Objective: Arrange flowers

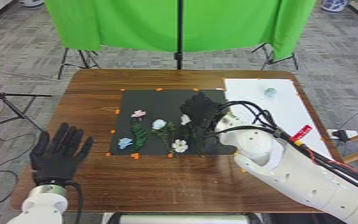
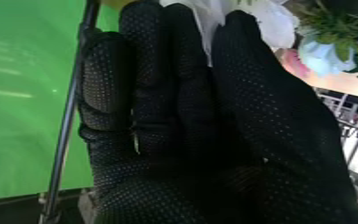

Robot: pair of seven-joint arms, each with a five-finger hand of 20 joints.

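Observation:
In the head view my right hand (image 1: 200, 111) is over the right part of the black mat (image 1: 162, 95), beside a white flower (image 1: 185, 119). A pink flower (image 1: 138, 114), a blue flower (image 1: 125, 143) and two more white flowers (image 1: 159, 124) (image 1: 179, 145) lie on the mat with green stems. My left hand (image 1: 56, 157) is open at the table's left side, away from the flowers. In the right wrist view my right hand (image 2: 189, 130) has straight fingers, with white petals (image 2: 278, 22) behind their tips and a pale blue flower (image 2: 325, 56) beyond. The lower stems near the palm are hidden.
A white sheet (image 1: 291, 117) with a small pale object (image 1: 270, 92) on it lies at the right of the brown table (image 1: 158, 185). Small orange markers edge the mat. A green backdrop (image 1: 140, 25) on black stands is behind the table.

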